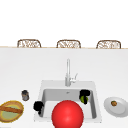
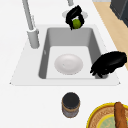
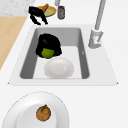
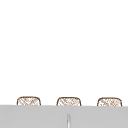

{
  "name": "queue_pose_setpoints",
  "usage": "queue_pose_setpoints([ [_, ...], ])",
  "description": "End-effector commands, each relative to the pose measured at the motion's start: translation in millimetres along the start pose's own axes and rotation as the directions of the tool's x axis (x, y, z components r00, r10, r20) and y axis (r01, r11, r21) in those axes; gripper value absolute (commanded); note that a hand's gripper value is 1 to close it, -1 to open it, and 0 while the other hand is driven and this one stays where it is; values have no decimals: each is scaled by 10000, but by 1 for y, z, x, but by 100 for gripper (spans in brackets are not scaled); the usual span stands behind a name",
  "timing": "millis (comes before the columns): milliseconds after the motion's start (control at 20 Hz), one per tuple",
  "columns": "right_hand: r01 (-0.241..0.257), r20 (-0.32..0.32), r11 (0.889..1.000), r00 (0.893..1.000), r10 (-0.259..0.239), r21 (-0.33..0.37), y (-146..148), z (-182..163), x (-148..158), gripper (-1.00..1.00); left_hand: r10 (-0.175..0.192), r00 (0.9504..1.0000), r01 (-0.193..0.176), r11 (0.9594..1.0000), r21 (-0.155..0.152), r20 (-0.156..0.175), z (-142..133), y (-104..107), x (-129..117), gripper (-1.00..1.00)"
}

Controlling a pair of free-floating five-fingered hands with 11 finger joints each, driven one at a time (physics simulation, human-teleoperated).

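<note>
Here, going from the left: a basket [image 1: 11, 110] with a long brown loaf [image 2: 120, 114] laid across it sits on the counter, a dark jar [image 1: 25, 95] just behind it. The left hand [image 1: 38, 106] hangs over the sink's [image 1: 41, 87] left rim, fingers loosely drooping and holding nothing; it looks simply parked there, apart from jar and basket.

A big red ball [image 1: 67, 114] stands in front of the basin in the front view and hides most of its floor. From the sides, a white plate [image 2: 68, 64] lies flat in the basin.

The right hand [image 1: 84, 94] is over the basin's right part, fingers curled down around a green fruit [image 3: 47, 53], gripping it from above so it hangs clear of the plate. The fruit is close to round, so I cannot tell a long axis or which way it points.

Farthest right, a second plate [image 1: 122, 108] on the counter carries a small brown fruit [image 3: 43, 113].
</note>
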Motion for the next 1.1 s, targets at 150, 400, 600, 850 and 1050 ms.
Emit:
queue_pose_setpoints([
  [150,439,68,9990,9990,-438,-95,-5,44,-26,100,0,10000,0,10000,0,0,0,0,0,0],
  [400,526,196,9985,9984,-523,-169,-6,74,-47,100,0,10000,0,10000,0,0,0,0,0,0],
  [600,577,271,9981,9980,-572,-193,-3,100,-63,100,0,10000,0,10000,0,0,0,0,0,0],
  [850,623,311,9978,9976,-616,-226,7,131,-83,100,0,10000,0,10000,0,0,0,0,0,0],
  [1050,571,351,9979,9978,-560,-294,15,156,-102,100,0,10000,0,10000,0,0,0,0,0,0],
])
